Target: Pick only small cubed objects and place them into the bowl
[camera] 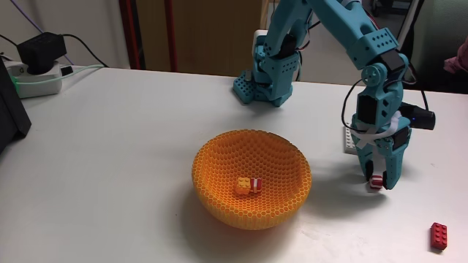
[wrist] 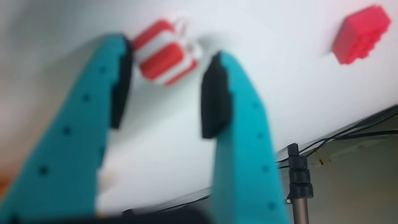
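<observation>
**Third small brick between the jaws, bowl waiting just beside**

Teal fingers (wrist: 93,124) are filling the foreground of the wrist view, blurred, with their black pads facing each other across a wide gap. A red-and-white striped brick (wrist: 163,53) is sitting at the far end of that gap, touching or nearly touching the pad on the view's left, while the pad on the view's right is standing clear of it. So the gripper (wrist: 165,93) is looking parted around the brick rather than clamped on it.

In the fixed view the gripper (camera: 376,183) is pointing straight down at the table (camera: 110,161), with the striped brick (camera: 375,182) showing at its tips, just to the right of the orange bowl (camera: 219,197). Whether the brick is resting on the table or hanging slightly above it cannot be told from here.

Inside the bowl, an orange-yellow brick (camera: 241,186) and another striped brick (camera: 255,183) are lying side by side, touching. The longer red brick (camera: 439,235) is lying well apart near the table's right edge and is no part of the job; it is also showing in the wrist view (wrist: 360,34).

By my reading, the pick of the last small cube is in hand. The next move is calling for the fingers to close squarely on the brick, then a lift high enough to clear the bowl's rim before swinging over it.
</observation>
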